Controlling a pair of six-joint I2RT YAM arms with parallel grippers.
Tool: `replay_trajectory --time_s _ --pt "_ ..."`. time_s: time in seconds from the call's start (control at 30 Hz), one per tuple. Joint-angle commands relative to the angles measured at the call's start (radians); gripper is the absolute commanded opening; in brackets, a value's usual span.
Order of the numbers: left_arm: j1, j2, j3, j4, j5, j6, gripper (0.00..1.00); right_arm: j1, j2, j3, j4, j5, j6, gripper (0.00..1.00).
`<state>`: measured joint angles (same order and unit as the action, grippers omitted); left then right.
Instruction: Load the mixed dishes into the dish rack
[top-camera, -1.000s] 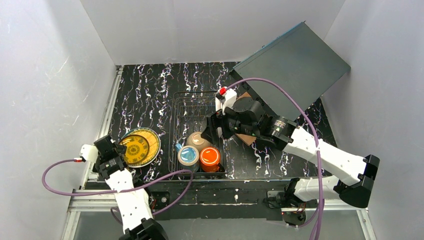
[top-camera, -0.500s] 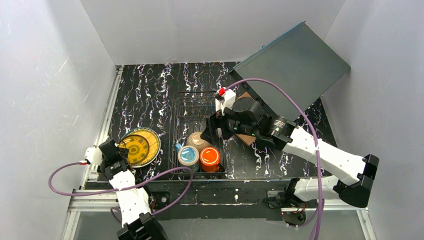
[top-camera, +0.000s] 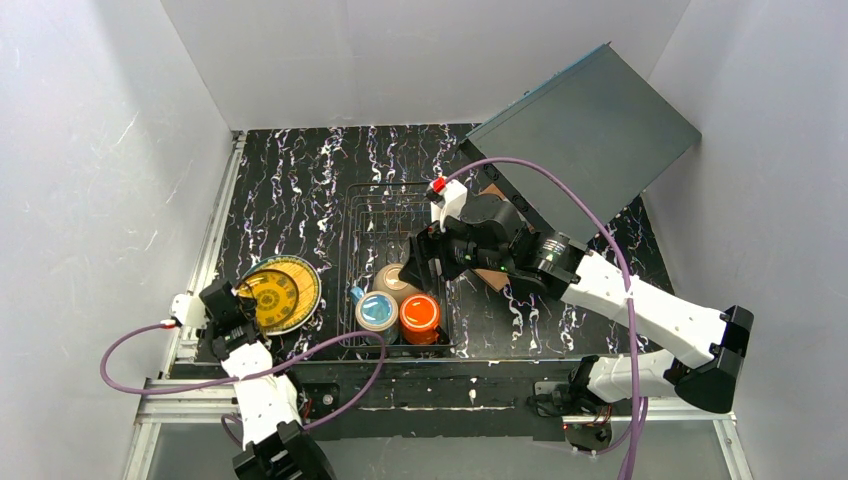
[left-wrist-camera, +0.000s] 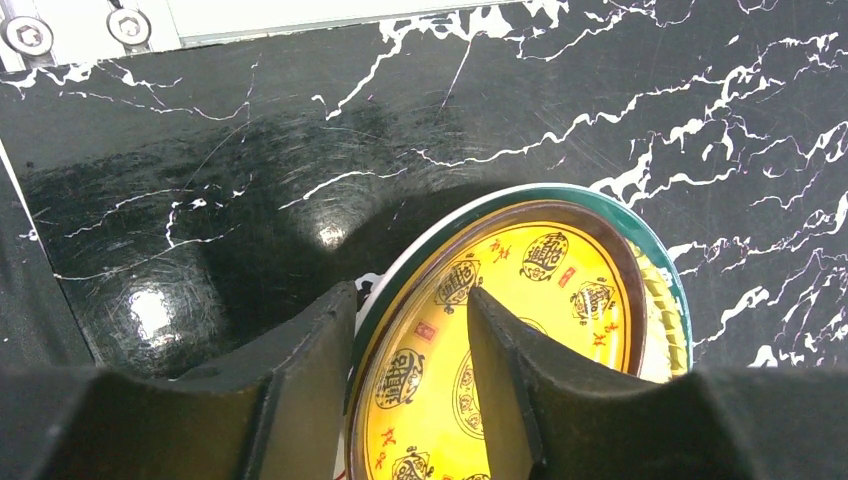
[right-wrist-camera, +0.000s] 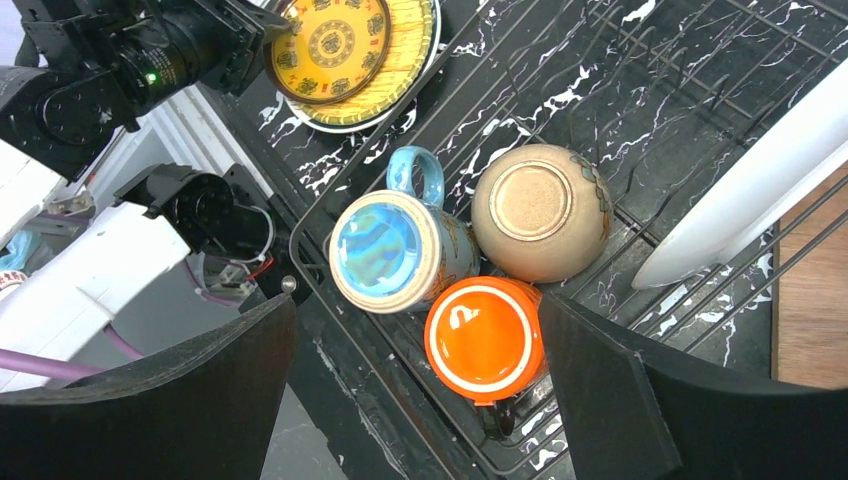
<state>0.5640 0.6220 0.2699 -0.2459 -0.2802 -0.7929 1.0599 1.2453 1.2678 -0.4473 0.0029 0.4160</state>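
Yellow ornate plate (top-camera: 283, 290) lay on a larger teal-rimmed plate, just left of the dish rack (top-camera: 385, 215). Its rim was straddled, unclamped, by the left gripper (left-wrist-camera: 410, 298). Deep seating before closing was advised. The right gripper (right-wrist-camera: 415, 310) was held spread, empty.

We count two mugs: one orange mug (right-wrist-camera: 485, 338), one blue mug (right-wrist-camera: 385, 250). One bowl (right-wrist-camera: 542, 210). Three plates: yellow plate (right-wrist-camera: 350, 45), larger teal-rimmed plate, white plate (right-wrist-camera: 745, 190). One dish rack (top-camera: 385, 215). One wooden board (right-wrist-camera: 815, 300). One grey panel (top-camera: 585, 120)
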Motion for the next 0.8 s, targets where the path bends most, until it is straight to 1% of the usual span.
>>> replay_trajectory --time_s 0.0,0.1,0.2,0.27,0.33,0.4,0.63,0.77 --pt "0.005 0.005 -0.009 0.025 -0.024 0.008 0.41 0.002 -0.001 0.051 0.026 -0.027 0.003 0.98" --pt "0.005 0.016 -0.011 0.027 -0.021 0.005 0.31 0.002 0.002 0.052 0.030 -0.032 0.007 0.98" --pt "0.005 0.021 -0.003 0.017 -0.025 0.012 0.25 0.002 0.004 0.056 0.030 -0.036 0.008 0.98" --pt "0.005 0.015 0.010 0.004 -0.024 0.028 0.19 0.001 0.004 0.053 0.029 -0.034 0.009 0.98" --pt "0.004 0.006 0.024 -0.016 -0.033 0.038 0.15 0.001 0.003 0.054 0.028 -0.034 0.008 0.98" --pt "0.004 -0.001 0.037 -0.038 -0.039 0.053 0.08 0.001 0.003 0.053 0.029 -0.034 0.007 0.98" --pt "-0.001 -0.013 0.101 -0.130 -0.040 0.094 0.00 0.002 0.014 0.054 0.029 -0.041 0.010 0.98" --pt "-0.006 0.003 0.160 -0.189 -0.023 0.104 0.00 0.001 0.018 0.057 0.029 -0.043 0.010 0.98"
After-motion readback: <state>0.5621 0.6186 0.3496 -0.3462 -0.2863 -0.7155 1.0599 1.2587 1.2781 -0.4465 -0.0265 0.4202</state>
